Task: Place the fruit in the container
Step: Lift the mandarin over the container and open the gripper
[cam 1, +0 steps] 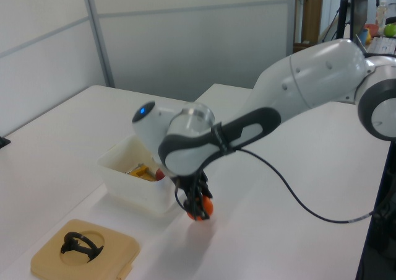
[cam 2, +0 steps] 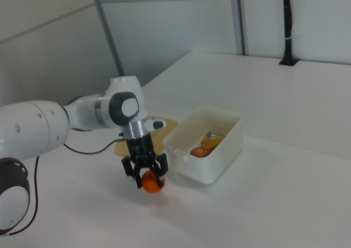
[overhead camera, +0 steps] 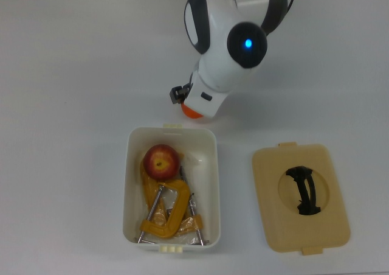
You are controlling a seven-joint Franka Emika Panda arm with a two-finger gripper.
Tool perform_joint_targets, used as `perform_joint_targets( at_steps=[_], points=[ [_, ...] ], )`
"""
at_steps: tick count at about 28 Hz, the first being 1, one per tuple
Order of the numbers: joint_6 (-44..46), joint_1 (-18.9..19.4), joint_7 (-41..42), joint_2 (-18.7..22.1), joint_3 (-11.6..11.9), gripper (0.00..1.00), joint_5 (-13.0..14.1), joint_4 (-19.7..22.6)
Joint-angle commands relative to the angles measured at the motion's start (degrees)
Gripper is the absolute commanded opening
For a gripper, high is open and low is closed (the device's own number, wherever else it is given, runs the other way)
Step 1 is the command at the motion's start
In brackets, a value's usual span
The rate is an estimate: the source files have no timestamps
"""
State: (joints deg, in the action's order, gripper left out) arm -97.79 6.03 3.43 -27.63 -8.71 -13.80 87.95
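Note:
My gripper (cam 2: 148, 179) is shut on the bright orange fruit (cam 2: 153, 182) and holds it just above the table, close to the short end of the white tub (cam 2: 219, 152). In the top view the arm covers most of the orange fruit (overhead camera: 191, 111), which peeks out just beyond the tub's (overhead camera: 211, 177) far rim. The dark red apple (overhead camera: 161, 160) lies inside the tub at that same end. In the left view the orange fruit (cam 1: 202, 207) hangs beside the tub (cam 1: 133, 187).
Yellow C-clamps (overhead camera: 164, 213) lie in the tub below the apple. The flat tan lid (overhead camera: 301, 193) with its black handle rests on the table at the top view's right of the tub. A black cable trails from the arm.

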Motion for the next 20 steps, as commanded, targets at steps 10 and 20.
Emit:
perform_joint_targets(
  at_steps=[10,20],
  points=[
    [-11.52,-2.25,-3.60,5.04,7.30,0.00,12.91,-8.94],
    [-21.92,-2.34,-9.58,3.37,8.36,0.88,12.74,-8.06]
  ],
)
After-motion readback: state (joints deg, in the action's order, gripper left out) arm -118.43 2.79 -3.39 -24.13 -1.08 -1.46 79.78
